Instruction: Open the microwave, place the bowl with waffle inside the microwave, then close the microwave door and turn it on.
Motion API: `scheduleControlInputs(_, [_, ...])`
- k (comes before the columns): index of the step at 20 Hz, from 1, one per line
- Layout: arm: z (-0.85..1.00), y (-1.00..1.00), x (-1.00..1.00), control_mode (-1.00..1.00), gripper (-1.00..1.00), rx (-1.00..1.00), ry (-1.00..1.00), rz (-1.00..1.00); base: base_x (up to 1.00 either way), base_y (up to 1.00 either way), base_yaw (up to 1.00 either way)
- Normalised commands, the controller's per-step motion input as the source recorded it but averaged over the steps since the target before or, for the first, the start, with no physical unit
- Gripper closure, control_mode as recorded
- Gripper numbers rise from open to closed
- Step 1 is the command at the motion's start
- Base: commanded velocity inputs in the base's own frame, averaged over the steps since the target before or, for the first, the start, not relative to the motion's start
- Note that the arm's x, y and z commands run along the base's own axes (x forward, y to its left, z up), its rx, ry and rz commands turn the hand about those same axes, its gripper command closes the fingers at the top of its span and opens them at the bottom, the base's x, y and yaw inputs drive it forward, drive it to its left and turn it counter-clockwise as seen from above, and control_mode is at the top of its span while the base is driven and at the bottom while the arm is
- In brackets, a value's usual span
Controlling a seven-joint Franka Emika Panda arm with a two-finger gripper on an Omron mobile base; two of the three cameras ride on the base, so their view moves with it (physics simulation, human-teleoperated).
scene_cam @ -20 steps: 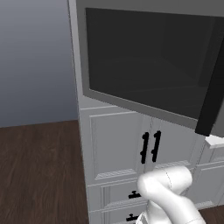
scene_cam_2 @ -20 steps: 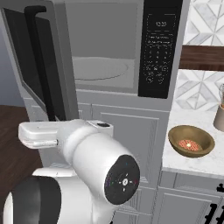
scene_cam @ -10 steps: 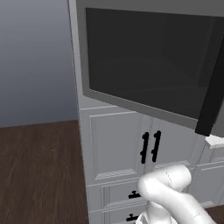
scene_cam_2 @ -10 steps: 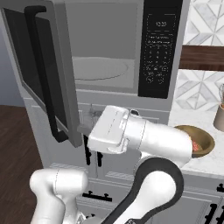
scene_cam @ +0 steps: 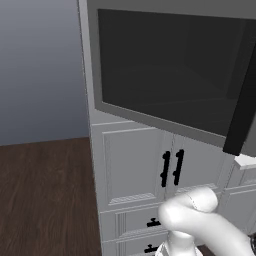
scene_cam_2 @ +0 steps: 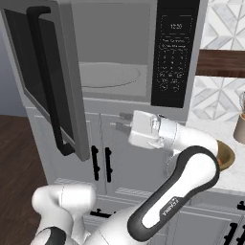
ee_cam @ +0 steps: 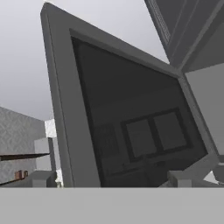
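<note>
1. Now the microwave point(scene_cam_2: 143, 52) is open, and it sits up high above the grey cabinets point(scene_cam_2: 115, 158).
2. The microwave door point(scene_cam_2: 45, 81) swings out to the left, and its long black handle point(scene_cam_2: 48, 91) runs down the front edge.
3. In the left base view the microwave door point(scene_cam: 170, 70) shows its big dark window, with the black handle point(scene_cam: 244, 100) at the right side.
4. In the hand view the dark window of the microwave door point(ee_cam: 131, 127) is very close and leans to one side.
5. Inside the microwave there is a round grey turntable point(scene_cam_2: 107, 74) with nothing on it.
6. The black control panel point(scene_cam_2: 174, 52) is on the right side of the microwave, with small white marks on it.
7. The fingers point(scene_cam_2: 122, 121) stick out to the left, below the open microwave and in front of the cabinets.
8. The fingers hold nothing, and there is a wide gap between them.
9. The tan bowl point(scene_cam_2: 226, 155) sits on the white surface point(scene_cam_2: 234, 174) at the right, partly hidden behind the white arm point(scene_cam_2: 191, 158).
10. The bowl is well apart from the fingers and is not in the microwave.
11. A brown cup point(scene_cam_2: 239, 129) stands on the surface behind the bowl.
12. The floor point(scene_cam: 45, 195) is dark wood.
</note>
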Motion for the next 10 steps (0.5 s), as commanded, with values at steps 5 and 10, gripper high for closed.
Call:
scheduleControlInputs(5, [-0.36, -0.25, 0.39, -1.00, -1.00, 0.00, 0.00, 0.00, 0.00, 0.00, 0.00])
scheduleControlInputs(10, [-0.42, 0.00, 0.70, -1.00, -1.00, 0.00, 0.05, 0.02, 0.00, 0.00, 0.00])
